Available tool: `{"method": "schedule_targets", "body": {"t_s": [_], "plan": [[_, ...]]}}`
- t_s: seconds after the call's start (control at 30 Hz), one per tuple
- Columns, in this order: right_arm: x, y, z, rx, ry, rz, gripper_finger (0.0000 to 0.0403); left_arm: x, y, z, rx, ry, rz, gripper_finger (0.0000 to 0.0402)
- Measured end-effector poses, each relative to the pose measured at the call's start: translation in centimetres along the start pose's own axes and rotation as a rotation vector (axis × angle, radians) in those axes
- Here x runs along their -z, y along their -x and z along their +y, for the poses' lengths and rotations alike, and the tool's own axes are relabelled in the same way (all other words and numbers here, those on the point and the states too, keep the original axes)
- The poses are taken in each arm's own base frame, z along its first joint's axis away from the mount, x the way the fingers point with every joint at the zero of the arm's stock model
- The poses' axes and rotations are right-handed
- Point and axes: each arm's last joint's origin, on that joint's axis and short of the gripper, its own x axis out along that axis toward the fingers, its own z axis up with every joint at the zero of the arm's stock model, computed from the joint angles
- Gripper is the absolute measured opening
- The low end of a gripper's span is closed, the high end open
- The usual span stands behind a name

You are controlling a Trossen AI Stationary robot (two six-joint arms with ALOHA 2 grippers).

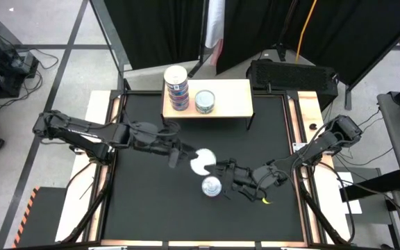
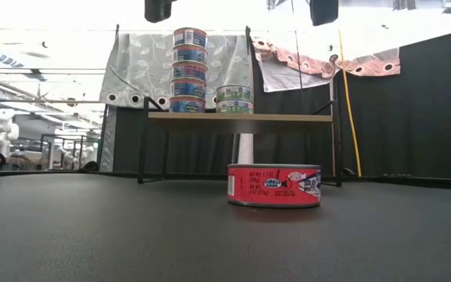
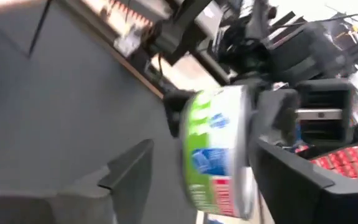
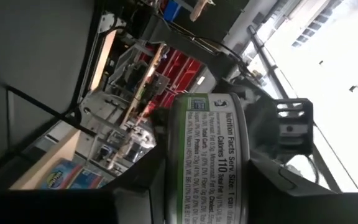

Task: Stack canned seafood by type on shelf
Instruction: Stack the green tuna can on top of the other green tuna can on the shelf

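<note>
Item: green-white tin (image 1: 200,163), in hand-over above the counter (image 1: 144,208).
Right jaws: clenched on it.
Left jaws: released, straddling it, one finger (image 3: 129,174) clear.
Next, likely: left closes, right lets go, tin joins the green pair (image 2: 234,98) on the shelf (image 1: 231,97) beside the blue stack (image 2: 189,70).
Below the jaws: red tin (image 2: 274,186).
Unclear: contact on the left jaws' far side.

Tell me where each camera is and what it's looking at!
High view: above the table, looking straight down; shows the left arm, right arm and shelf.
Low view: at tabletop height, looking level at the red tin; only dark arm parts show at the top edge.
Left wrist view: on the left arm, looking past its open left fingers at the green tin.
Right wrist view: on the right arm; its right fingers grip that green tin.
Shared: high and low views both show the shelf.
</note>
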Motion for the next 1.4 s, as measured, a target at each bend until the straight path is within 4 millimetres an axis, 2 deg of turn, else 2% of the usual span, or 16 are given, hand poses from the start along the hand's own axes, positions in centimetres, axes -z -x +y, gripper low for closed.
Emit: {"method": "schedule_targets", "body": {"t_s": [0.2,0.37,0.5,0.6,0.73,0.83,1.0,1.27,1.4], "plan": [[0.0,0.0,0.2,-0.027,-0.084,0.027,0.0132,-1.7,2.9,-0.7,0.03,-0.142,-0.101,0.028],[0.1,0.0,0.2,-0.036,-0.163,0.051,0.0135,-2.8,6.5,-0.9,-0.01,-0.229,-0.177,0.0281],[0.5,-0.1,0.1,-0.032,-0.187,0.116,0.0136,-2.8,9.2,-0.9,-0.09,-0.32,-0.211,0.0281],[1.9,-0.8,-0.1,-0.003,-0.196,0.184,0.0136,-2.2,10.4,-0.8,-0.16,-0.388,-0.2,0.0281],[4.8,-2.1,-0.5,0.076,-0.251,0.292,0.0136,-0.4,10.0,-0.6,-0.263,-0.497,-0.204,0.0281],[7.7,-3.1,-1.4,0.13,-0.292,0.389,0.0137,1.2,9.1,-0.1,-0.365,-0.575,-0.207,0.0281],[12.6,-5.2,-1.8,0.143,-0.379,0.489,0.0137,3.6,7.5,1.0,-0.44,-0.593,-0.246,0.0281],[18.3,-8.2,0.7,-0.082,-0.551,0.481,0.0137,7.4,4.8,2.8,-0.426,-0.567,-0.216,0.0281],[20.5,-8.6,2.3,-0.199,-0.614,0.47,0.0137,7.8,4.5,3.3,-0.453,-0.593,-0.182,0.0281]]}}
